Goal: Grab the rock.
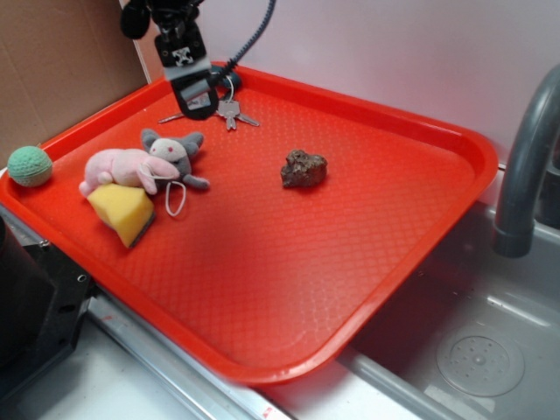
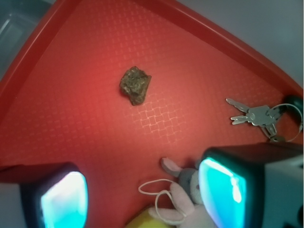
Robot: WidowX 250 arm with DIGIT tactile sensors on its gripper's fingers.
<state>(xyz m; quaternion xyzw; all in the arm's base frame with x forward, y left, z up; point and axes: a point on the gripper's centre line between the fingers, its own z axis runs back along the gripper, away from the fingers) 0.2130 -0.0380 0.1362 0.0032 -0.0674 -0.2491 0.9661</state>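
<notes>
Tray (image 1: 420, 254), red, raised rim all round; it overhangs a grey sink (image 1: 472, 350) on its right side, tap (image 1: 525, 166) just past the right corner. The near and right halves of the tray floor are bare.

My gripper (image 2: 142, 190): above the tray's far-left corner, fingers spread apart, nothing between them.

Plush mice (image 1: 144, 164), one pink, one grey, near the left edge, lying against a yellow sponge wedge (image 1: 122, 213).

Rock (image 1: 304, 168), dark reddish-brown, lumpy: alone near the tray's middle, towards the far edge, bare floor on every side, well apart from my fingers.

Green ball (image 1: 30, 165): on the tray, just inside its left corner.

Keys (image 1: 232, 112) on a ring, by the far-left rim, beside my gripper.
</notes>
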